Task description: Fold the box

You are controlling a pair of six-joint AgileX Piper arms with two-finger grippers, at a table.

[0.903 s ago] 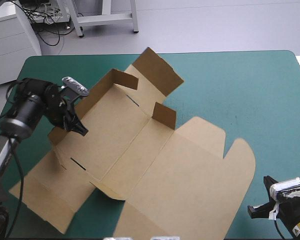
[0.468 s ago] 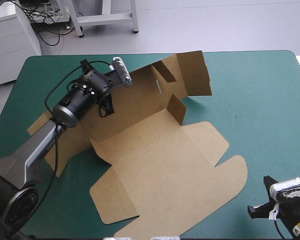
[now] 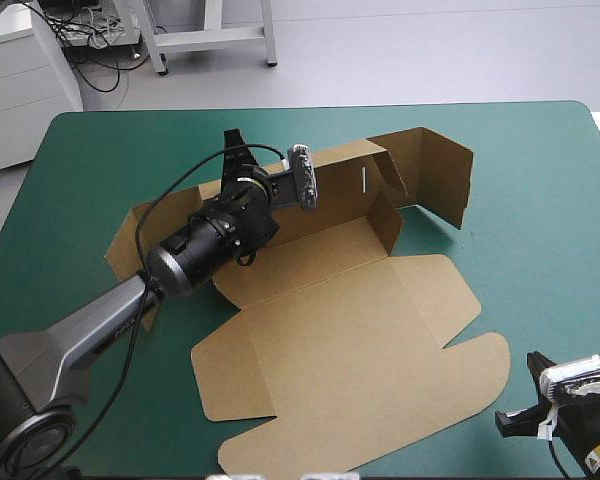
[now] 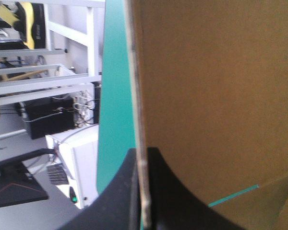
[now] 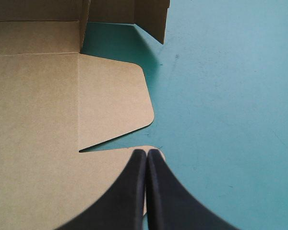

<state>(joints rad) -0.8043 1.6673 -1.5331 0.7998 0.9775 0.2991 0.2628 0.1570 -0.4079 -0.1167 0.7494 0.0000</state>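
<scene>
The box (image 3: 350, 340), on the teal-green cover (image 3: 540, 200), has swung rightward since earlier, its rear wall now upright. Left gripper (image 4: 143, 154): pinching that wall's edge, fingertips hard to make out from above. Right gripper (image 5: 147, 154): pressed together near the box's right lid flap; contact unclear.
</scene>
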